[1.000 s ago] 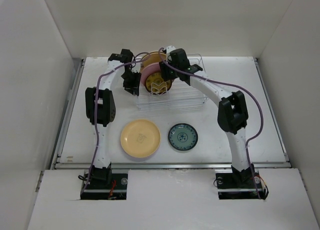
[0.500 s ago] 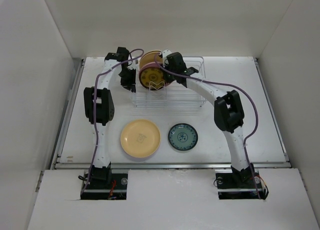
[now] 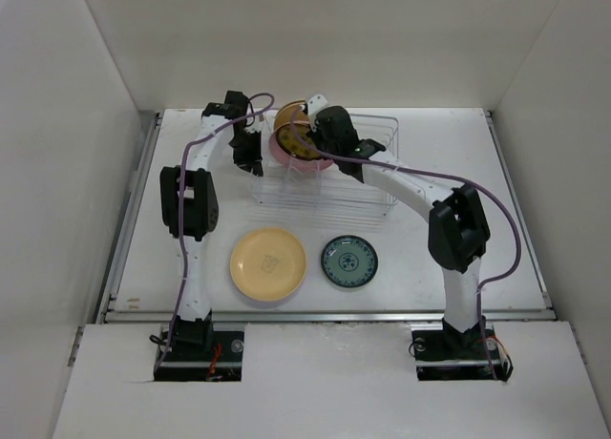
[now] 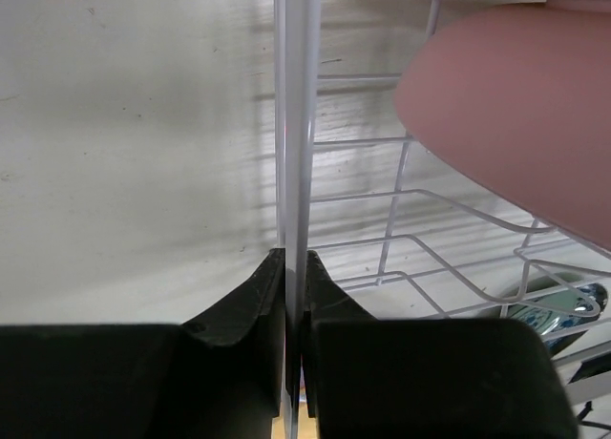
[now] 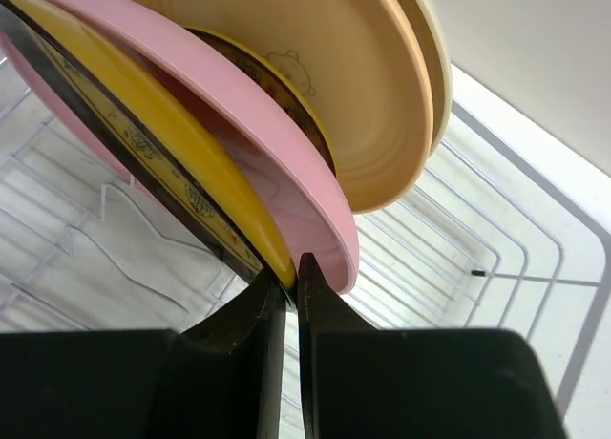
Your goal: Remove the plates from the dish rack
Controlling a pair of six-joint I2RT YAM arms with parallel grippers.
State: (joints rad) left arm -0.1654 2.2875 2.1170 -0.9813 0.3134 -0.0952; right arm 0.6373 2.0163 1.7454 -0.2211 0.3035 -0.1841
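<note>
The dish rack (image 3: 368, 186) stands near the far edge of the worktop (image 3: 458, 153), about midway between its left and right edges. The left gripper (image 4: 294, 260) is at the rack's left end, its jaws clamped on a thin upright wire of the rack's wall, with bare worktop to one side of it in the left wrist view. The right gripper (image 5: 286, 269) reaches in over the rack from the right, and its jaws are pinched on the right rim of the amber patterned plate (image 5: 172, 138), which leans tilted at the front of the group in the rack. Just behind it, and leaning the same way, is the pink plate (image 5: 296, 186). Next comes a second dark-and-yellow patterned plate, then a peach-yellow plate (image 5: 315, 38) with a small bear-like mark, then the rim of a cream plate (image 5: 430, 48) at the back. Two more plates lie flat near the near edge of the worktop, a plain yellow plate (image 3: 268, 263) left of centre and a smaller dark-teal patterned plate (image 3: 348, 261) just beside it on the right, without touching it.
</note>
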